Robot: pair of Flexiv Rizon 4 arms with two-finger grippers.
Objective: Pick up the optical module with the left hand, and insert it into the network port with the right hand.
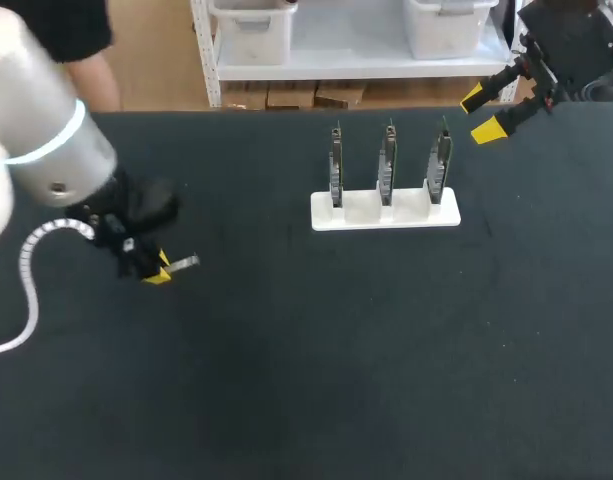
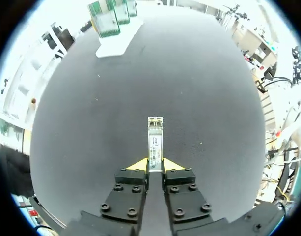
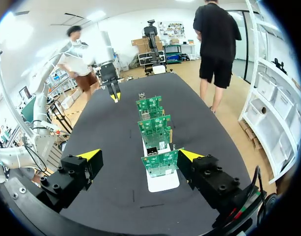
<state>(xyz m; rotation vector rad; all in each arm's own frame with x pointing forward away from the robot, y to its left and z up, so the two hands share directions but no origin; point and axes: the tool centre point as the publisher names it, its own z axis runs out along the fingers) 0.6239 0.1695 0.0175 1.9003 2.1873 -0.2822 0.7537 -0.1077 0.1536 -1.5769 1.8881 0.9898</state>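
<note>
— The desk (image 1: 316, 390) is a dark, matte sheet. How do the left jaws stand over it?

— Clamped. Both yellow tips (image 2: 138, 164) press the sides of the optical module (image 2: 155, 140). It sticks straight out ahead of them, silver, with a label along its top.

— And where on the desk is that?

— At the left side, below the left arm (image 1: 46, 150) and low over the surface. Whether the module touches the desk cannot be told. It is well apart from the white stand (image 1: 386, 214).

— The right jaws?

— Apart, with nothing between them. They hang on the right arm (image 1: 571, 45) at the desk's far right corner, near the stand's right end but not touching it.

— What does the stand carry?

— Three green circuit boards (image 1: 387, 165), upright in a row, each in its own slot. In the right wrist view they line up one behind another ahead of the right jaws, with the nearest board closest to them. The network ports on the boards can be made out.
</note>
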